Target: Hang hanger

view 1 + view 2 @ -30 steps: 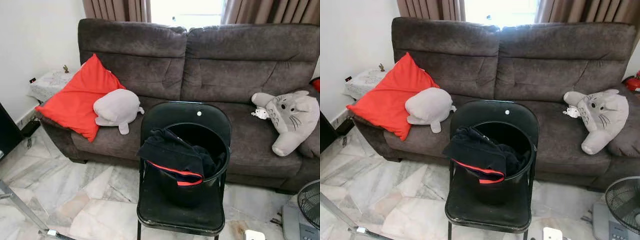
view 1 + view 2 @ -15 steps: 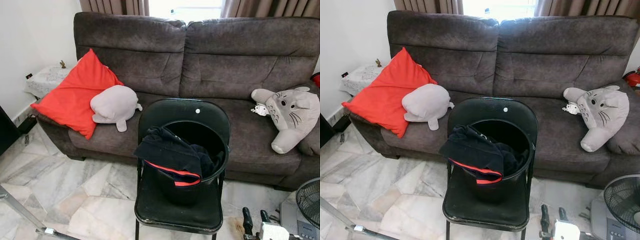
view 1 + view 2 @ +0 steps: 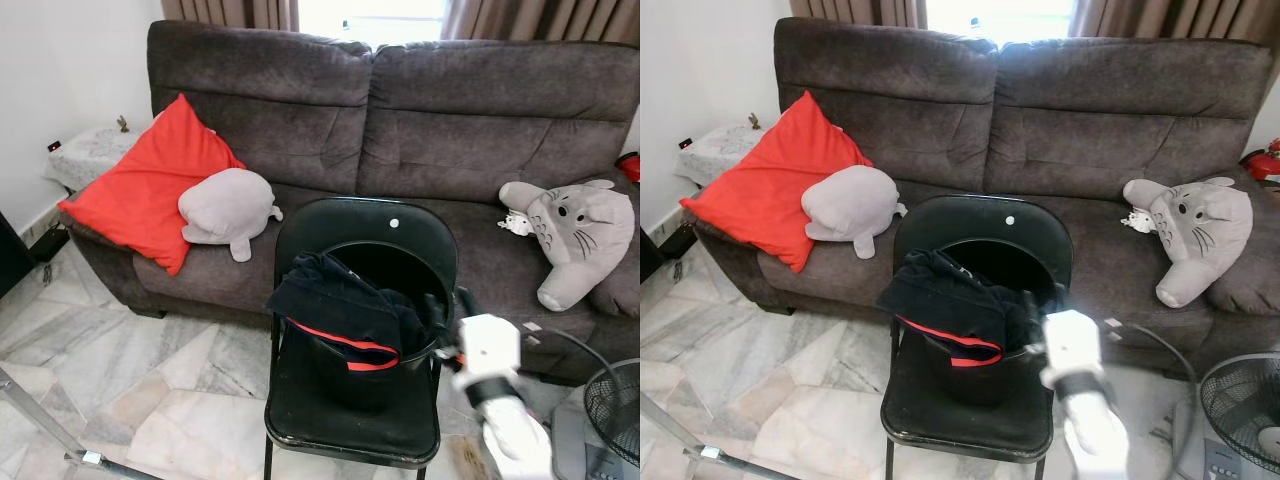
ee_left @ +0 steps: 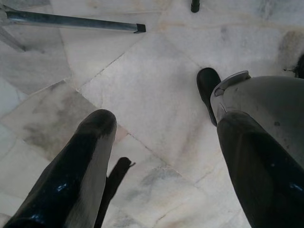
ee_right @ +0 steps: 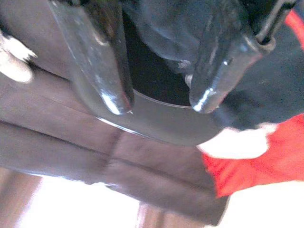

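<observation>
My right pincer (image 3: 445, 312), fingers apart, reaches the bucket (image 3: 400, 345) on the chair (image 3: 350, 420) — no hanger visible, maybe under the dark clothes (image 3: 340, 305); I'd probe gently. Left pincer (image 4: 161, 156) hangs open.

Black bucket (image 3: 400, 350) fills the folding chair (image 3: 350, 420) seat; dark garment (image 3: 345, 310) drapes over its left rim, blocking that side. Right gripper (image 3: 447, 305) sits at the open right rim, fingers apart. Sofa (image 3: 450, 130) close behind; bare floor (image 3: 150, 380) left.
</observation>
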Motion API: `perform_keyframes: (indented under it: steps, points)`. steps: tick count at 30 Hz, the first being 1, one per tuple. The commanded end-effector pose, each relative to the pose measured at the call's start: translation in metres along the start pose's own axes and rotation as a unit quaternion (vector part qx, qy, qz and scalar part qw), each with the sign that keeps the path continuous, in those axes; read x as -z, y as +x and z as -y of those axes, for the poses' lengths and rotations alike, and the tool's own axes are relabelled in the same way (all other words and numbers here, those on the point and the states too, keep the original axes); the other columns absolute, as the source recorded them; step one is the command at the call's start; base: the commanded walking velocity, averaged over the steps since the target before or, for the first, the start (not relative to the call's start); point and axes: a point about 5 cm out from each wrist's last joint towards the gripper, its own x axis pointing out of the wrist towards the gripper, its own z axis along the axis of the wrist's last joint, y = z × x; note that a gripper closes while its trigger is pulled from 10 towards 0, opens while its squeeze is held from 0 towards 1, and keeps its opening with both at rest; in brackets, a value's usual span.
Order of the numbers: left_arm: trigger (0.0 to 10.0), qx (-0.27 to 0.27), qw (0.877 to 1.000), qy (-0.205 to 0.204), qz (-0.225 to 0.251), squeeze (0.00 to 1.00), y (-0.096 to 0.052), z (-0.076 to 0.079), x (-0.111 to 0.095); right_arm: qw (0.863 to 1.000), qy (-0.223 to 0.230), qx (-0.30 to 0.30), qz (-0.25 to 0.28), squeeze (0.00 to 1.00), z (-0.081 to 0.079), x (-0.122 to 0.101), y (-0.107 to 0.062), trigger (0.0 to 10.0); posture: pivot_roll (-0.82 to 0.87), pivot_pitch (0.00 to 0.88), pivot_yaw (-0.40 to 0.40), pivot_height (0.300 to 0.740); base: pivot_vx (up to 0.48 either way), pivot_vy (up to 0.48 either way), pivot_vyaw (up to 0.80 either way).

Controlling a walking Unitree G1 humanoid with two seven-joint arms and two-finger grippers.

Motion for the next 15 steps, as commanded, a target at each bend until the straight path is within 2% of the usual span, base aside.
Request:
perform_keyframes:
  steps: [1,4,5,6,8,12,13,15]
  points:
    - [10.0,-0.003,1.000,-0.006,-0.004,0.00,0.000,0.000,0.002,0.999,-0.026,-0.026,-0.005,0.00,-0.006,-0.009,0.009,10.0,-0.01,0.000,0.026,0.740,0.000,0.000,0.00]
    - [10.0,-0.003,1.000,-0.005,-0.005,0.00,0.000,0.000,0.002,0.999,-0.032,-0.034,0.017,0.00,-0.015,-0.026,0.024,10.0,0.00,0.000,0.022,0.740,0.000,0.000,0.00]
    - [10.0,-0.003,1.000,-0.006,-0.005,0.00,0.000,0.000,0.002,0.999,-0.019,-0.014,0.032,0.00,-0.014,-0.031,0.025,10.0,0.00,0.000,0.022,0.740,0.000,0.000,0.00]
    - [10.0,-0.007,1.000,-0.017,-0.001,0.00,0.000,-0.001,0.002,0.995,0.060,0.051,0.063,0.00,-0.008,-0.039,0.023,10.0,0.01,0.000,0.009,0.740,0.000,0.000,0.00]
    - [10.0,-0.011,1.000,-0.022,0.000,0.00,0.000,-0.001,0.002,0.989,0.104,0.085,0.061,0.00,-0.006,-0.032,0.013,10.0,0.01,0.000,0.009,0.740,0.000,0.000,0.00]
    - [10.0,-0.014,1.000,-0.022,0.000,0.00,0.000,-0.002,0.002,0.985,0.123,0.124,0.013,0.00,0.000,-0.013,-0.011,10.0,0.01,0.000,0.016,0.740,0.000,0.000,0.00]
    - [10.0,-0.014,1.000,-0.021,0.000,0.00,0.000,-0.002,0.002,0.977,0.146,0.154,-0.011,0.00,0.006,-0.003,-0.024,10.0,0.00,0.000,0.019,0.740,0.000,0.000,0.00]
    - [10.0,-0.015,1.000,-0.020,0.000,0.00,0.000,-0.003,0.002,0.968,0.162,0.189,-0.034,0.00,0.015,0.007,-0.040,10.0,-0.01,0.000,0.021,0.740,0.000,0.000,0.00]
